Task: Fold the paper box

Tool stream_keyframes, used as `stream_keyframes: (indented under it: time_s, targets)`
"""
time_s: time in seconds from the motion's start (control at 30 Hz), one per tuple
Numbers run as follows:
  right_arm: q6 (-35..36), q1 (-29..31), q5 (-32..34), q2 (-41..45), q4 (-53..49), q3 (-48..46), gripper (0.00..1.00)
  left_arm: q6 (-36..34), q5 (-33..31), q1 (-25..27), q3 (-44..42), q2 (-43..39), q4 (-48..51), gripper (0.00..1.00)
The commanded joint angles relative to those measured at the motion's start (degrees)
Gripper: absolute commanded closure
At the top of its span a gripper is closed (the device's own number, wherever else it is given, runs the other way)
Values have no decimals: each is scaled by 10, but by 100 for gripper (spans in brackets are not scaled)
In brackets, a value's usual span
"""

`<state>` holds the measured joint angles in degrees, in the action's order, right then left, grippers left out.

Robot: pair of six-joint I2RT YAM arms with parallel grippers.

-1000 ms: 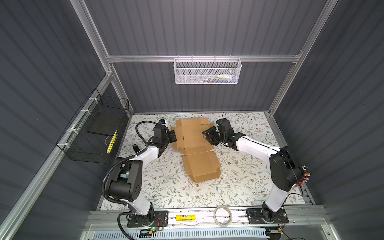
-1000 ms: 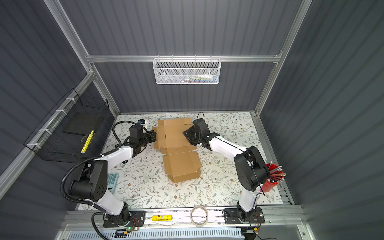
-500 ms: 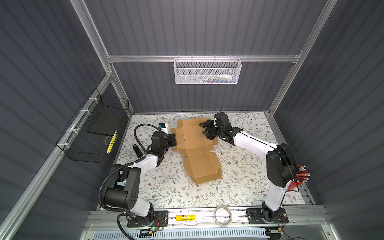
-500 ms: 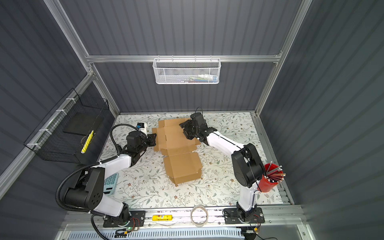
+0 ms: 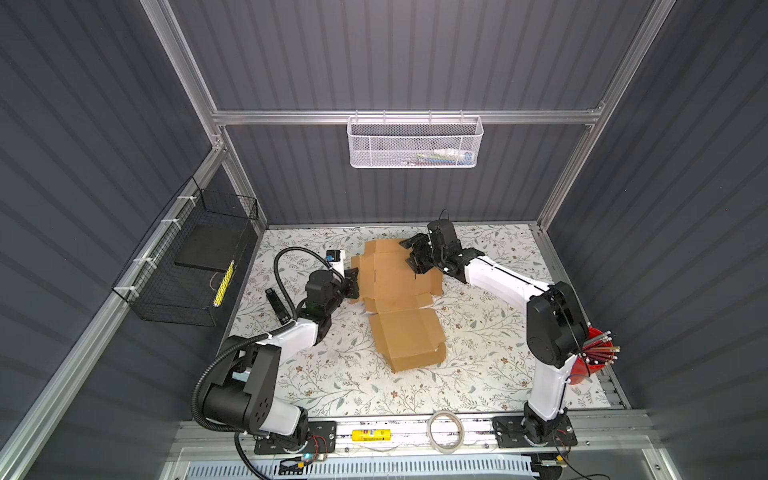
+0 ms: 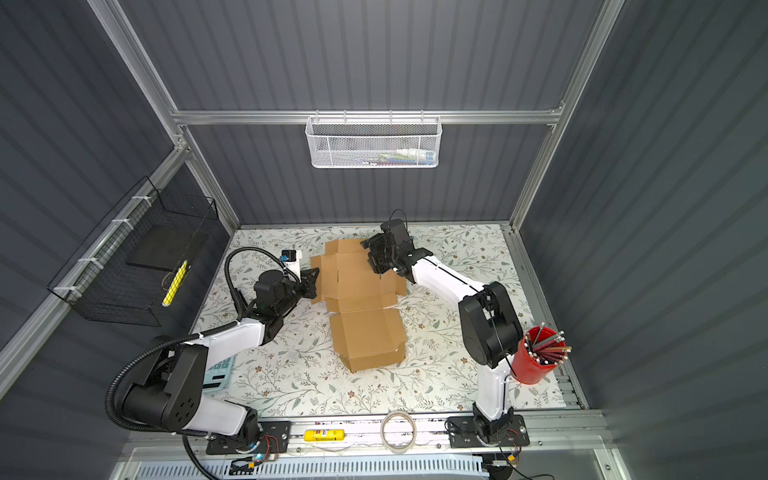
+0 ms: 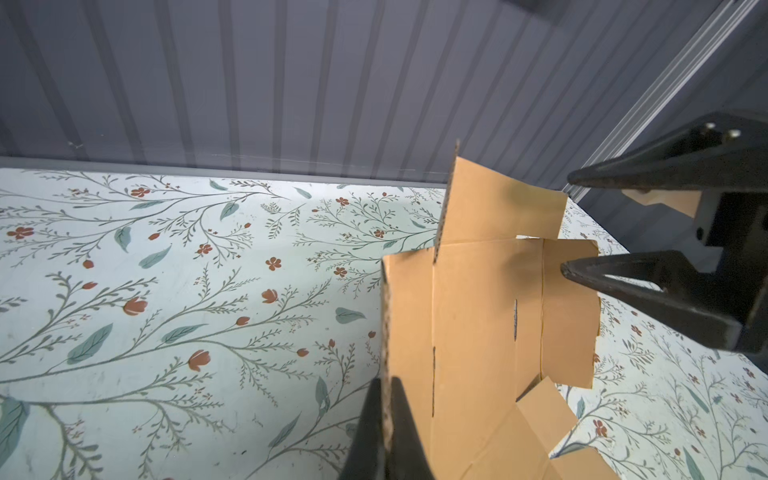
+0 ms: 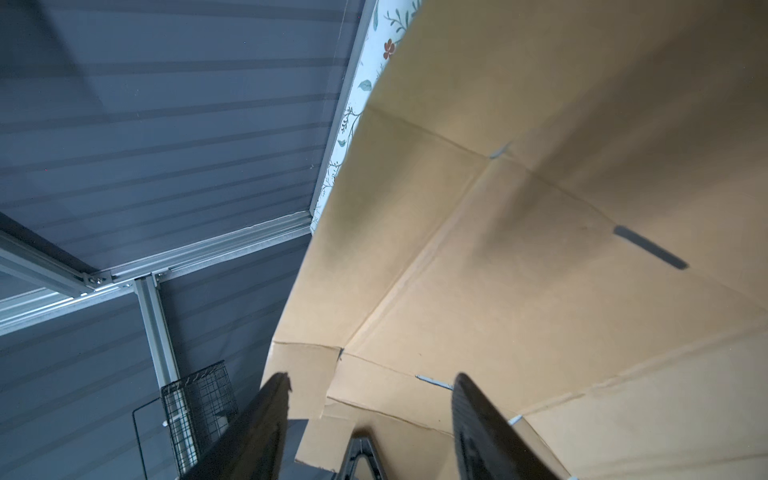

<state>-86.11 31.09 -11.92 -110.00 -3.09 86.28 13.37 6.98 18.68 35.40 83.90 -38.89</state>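
The box [image 5: 397, 291] lies mid-mat toward the rear wall, a part-folded cardboard sheet between the 2 grippers, with its nearer half lying toward the front rail. It looks light and stiff. It should bend cleanly only along its scored creases, and a pinch anywhere else would likely buckle the board. The thin flap edges are the best places to take hold, since the flat panels give the fingers nothing to grip. 2 slits show in the panel in the left wrist view.

The left gripper [image 7: 385, 384] is clamped on the box's left flap edge, tilting it up off the mat [image 5: 332, 374]. The right gripper [image 5: 412, 258] hangs over the far right corner, jaws spread and holding nothing.

A white mesh basket [image 5: 415, 143] on the rear rail holds a few items too small to name. A black wire basket [image 5: 195, 266] on the left wall holds a dark slab and a yellow strip. A red cup [image 6: 536, 363] at the right front is full of pencils.
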Motion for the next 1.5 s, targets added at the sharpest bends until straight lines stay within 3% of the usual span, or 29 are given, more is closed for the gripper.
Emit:
stream_keyframes:
  time_s: [0.0, 0.67, 1.47]
  targets:
    - [-27, -7, 12, -2, -7, 16, 36, -44, -13, 17, -22, -19, -56, 100]
    - [-60, -14, 17, -3, -1, 8, 36, -49, -42, 38, -63, -6, -175, 100]
    - [-64, -14, 16, 10, 28, -23, 59, -38, -37, 42, -64, -16, -178, 100]
